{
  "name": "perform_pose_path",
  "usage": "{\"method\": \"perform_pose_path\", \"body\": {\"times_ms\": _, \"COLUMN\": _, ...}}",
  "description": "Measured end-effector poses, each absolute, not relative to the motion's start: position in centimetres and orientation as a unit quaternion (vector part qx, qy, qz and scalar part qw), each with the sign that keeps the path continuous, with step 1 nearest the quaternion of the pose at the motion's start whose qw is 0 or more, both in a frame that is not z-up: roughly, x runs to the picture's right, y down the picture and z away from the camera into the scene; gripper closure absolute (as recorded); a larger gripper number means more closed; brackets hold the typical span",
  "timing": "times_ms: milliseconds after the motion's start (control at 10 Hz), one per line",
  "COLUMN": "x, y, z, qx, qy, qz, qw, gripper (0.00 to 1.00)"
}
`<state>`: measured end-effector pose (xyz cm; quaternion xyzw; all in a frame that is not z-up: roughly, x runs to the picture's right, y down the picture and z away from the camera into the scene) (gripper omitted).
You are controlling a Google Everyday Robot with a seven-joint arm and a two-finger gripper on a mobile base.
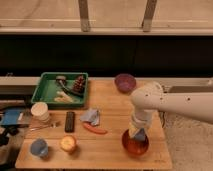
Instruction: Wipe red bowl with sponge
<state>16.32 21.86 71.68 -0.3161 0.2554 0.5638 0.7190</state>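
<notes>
The white arm [172, 102] reaches in from the right and bends down over the near right corner of the wooden surface [112, 102]. Its claw [136, 128] points straight down over the red bowl [132, 148], which sits near the front right edge of the surface. The claw is closed on the sponge [139, 135], a yellowish and blue piece at its tip; whether the sponge touches the bottom of the bowl cannot be told.

A purple bowl [125, 81] stands at the back of the surface, well apart from the red bowl. At the back left is a green tray [47, 94] holding several small items. In front of the tray a pale round container [40, 112] stands at the left edge, with a black remote [70, 121] lying near it. Just beside the remote is a crumpled blue cloth [91, 116], and a thin red item [95, 130] lies just in front of the cloth. Near the front left corner are 2 more things: a blue cup [39, 147] and, just beside it, an orange fruit [68, 144].
</notes>
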Motion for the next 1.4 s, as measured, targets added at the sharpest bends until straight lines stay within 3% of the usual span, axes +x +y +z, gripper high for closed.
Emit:
{"method": "perform_pose_path", "body": {"times_ms": 800, "x": 15.6, "y": 27.2, "z": 67.5, "qx": -0.328, "qy": 0.232, "qz": 0.57, "qw": 0.716, "gripper": 1.0}}
{"method": "perform_pose_path", "body": {"times_ms": 1400, "x": 20.9, "y": 23.3, "z": 69.4, "qx": -0.31, "qy": 0.242, "qz": 0.613, "qw": 0.686, "gripper": 1.0}}
